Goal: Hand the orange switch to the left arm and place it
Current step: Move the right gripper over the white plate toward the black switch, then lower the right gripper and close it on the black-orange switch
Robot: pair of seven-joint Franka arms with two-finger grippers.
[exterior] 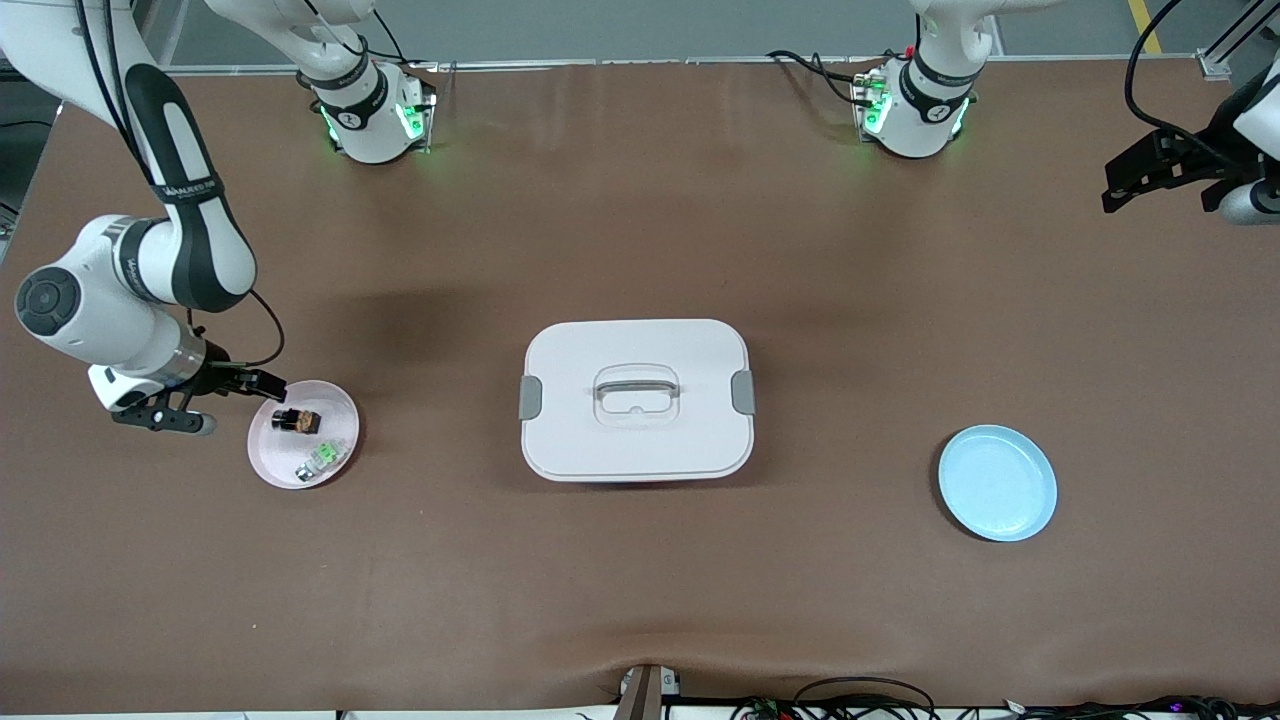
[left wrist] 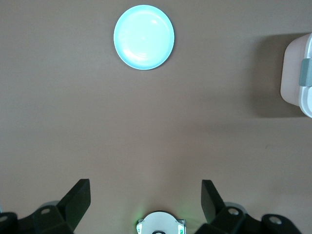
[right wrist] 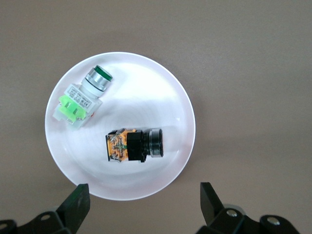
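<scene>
The orange switch (exterior: 296,421) lies on its side on the pink plate (exterior: 340,405), which stands toward the right arm's end of the table. The right wrist view shows it as a black body with an orange-brown part (right wrist: 134,145). My right gripper (exterior: 232,404) is open and empty, hovering over the plate's edge (right wrist: 145,197). The white box (exterior: 637,400) with its grey handle stands at the table's middle. My left gripper (exterior: 1160,185) is open and empty, held high over the left arm's end of the table (left wrist: 145,195), where the arm waits.
A green-and-white component (exterior: 322,460) lies on the pink plate beside the switch, nearer to the front camera (right wrist: 80,100). An empty blue plate (exterior: 997,482) stands toward the left arm's end (left wrist: 144,37). The box's corner (left wrist: 298,73) shows in the left wrist view.
</scene>
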